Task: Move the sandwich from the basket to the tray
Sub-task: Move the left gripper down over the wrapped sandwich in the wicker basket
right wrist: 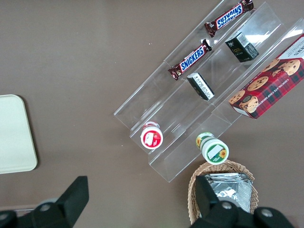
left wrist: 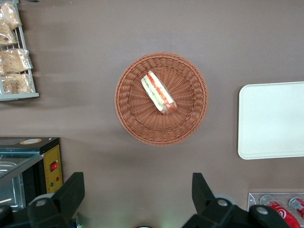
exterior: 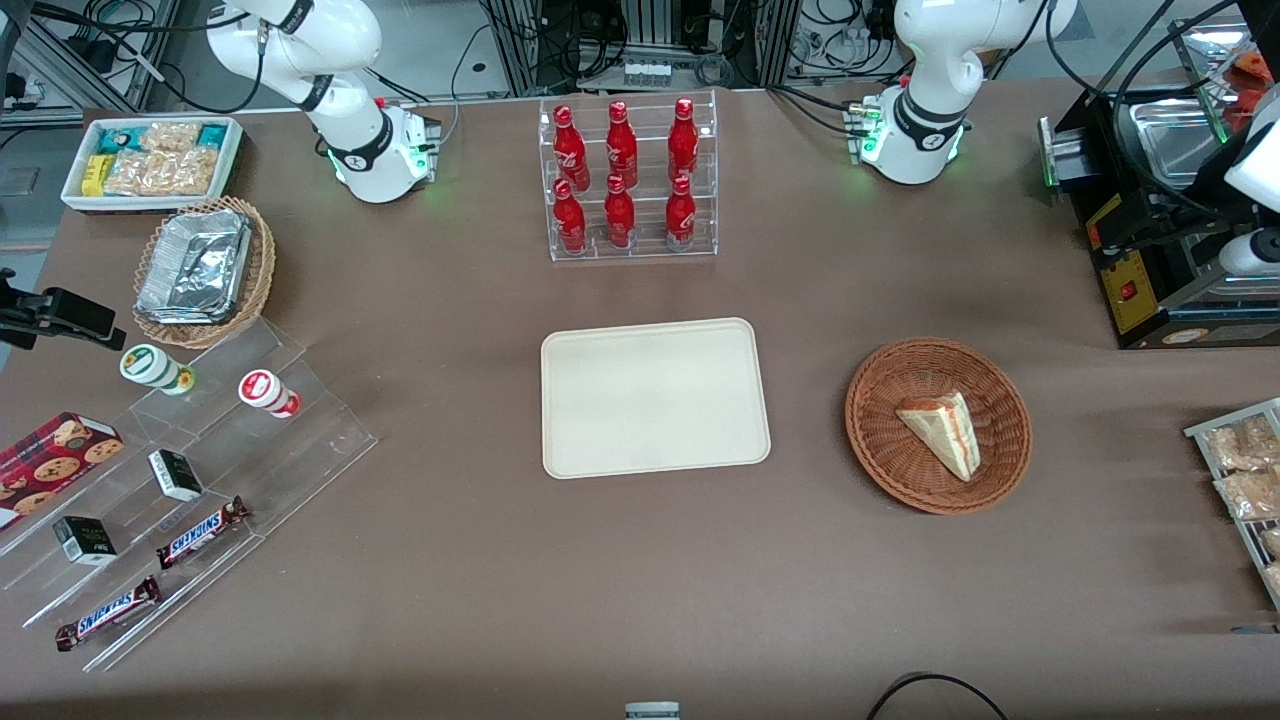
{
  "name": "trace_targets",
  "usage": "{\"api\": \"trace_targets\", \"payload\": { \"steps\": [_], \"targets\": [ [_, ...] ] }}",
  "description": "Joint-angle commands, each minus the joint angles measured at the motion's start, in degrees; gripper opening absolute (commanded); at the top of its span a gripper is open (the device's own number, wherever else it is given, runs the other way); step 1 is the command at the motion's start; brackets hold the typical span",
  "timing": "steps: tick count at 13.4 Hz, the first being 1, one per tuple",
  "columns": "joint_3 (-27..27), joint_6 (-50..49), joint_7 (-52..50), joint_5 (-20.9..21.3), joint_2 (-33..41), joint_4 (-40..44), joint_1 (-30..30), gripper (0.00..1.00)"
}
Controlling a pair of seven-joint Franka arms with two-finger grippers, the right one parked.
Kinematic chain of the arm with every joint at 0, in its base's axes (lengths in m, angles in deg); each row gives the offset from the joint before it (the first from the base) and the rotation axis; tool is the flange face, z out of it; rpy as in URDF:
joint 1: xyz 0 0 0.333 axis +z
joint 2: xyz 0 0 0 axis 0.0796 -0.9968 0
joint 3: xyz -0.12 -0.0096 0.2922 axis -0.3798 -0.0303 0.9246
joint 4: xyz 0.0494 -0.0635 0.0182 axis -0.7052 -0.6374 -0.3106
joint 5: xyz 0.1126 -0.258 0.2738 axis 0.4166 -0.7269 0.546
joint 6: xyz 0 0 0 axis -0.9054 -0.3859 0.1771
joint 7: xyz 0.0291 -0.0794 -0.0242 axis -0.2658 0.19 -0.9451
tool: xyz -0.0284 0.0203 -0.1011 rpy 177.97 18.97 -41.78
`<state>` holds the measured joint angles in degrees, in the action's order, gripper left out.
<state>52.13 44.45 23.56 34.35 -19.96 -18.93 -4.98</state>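
The sandwich (exterior: 942, 432) (left wrist: 159, 92), a pale bread wedge with red and green filling along its edge, lies in the round reddish-brown basket (exterior: 880, 440) (left wrist: 130, 111). Nothing lies on the cream tray (exterior: 655, 397) (left wrist: 270, 118), which sits flat in the middle of the table, beside the basket and toward the parked arm's end. My left gripper (left wrist: 137, 183) hangs high over bare table, clear of the basket and touching nothing. It is open, with its black fingers (left wrist: 76, 185) set wide apart and nothing between them.
A clear rack of red bottles (exterior: 627, 180) stands farther from the front camera than the tray. A black oven-like machine (exterior: 1160, 230) (left wrist: 28, 166) and a rack of snack bags (exterior: 1245, 480) (left wrist: 14, 52) sit at the working arm's end, near the basket.
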Motion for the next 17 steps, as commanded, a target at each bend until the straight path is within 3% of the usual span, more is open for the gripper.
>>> {"api": "trace_targets", "payload": {
  "steps": [1, 4, 7, 12, 17],
  "targets": [
    [-0.16, -0.27, -0.59, -1.44, -0.24, 0.56, 0.06, 1.0],
    [-0.34, 1.47, -1.37, 0.56, -2.07, -1.54, -0.2, 1.0],
    [-0.51, 13.92, -3.04, 0.23, -3.23, -11.36, -0.38, 1.0],
    [-1.13, 35.98, -20.83, 0.31, -3.58, -27.81, -0.47, 1.0],
    [-1.65, 49.01, -36.52, 0.31, -8.22, -35.56, -0.73, 1.0]
  ]
}}
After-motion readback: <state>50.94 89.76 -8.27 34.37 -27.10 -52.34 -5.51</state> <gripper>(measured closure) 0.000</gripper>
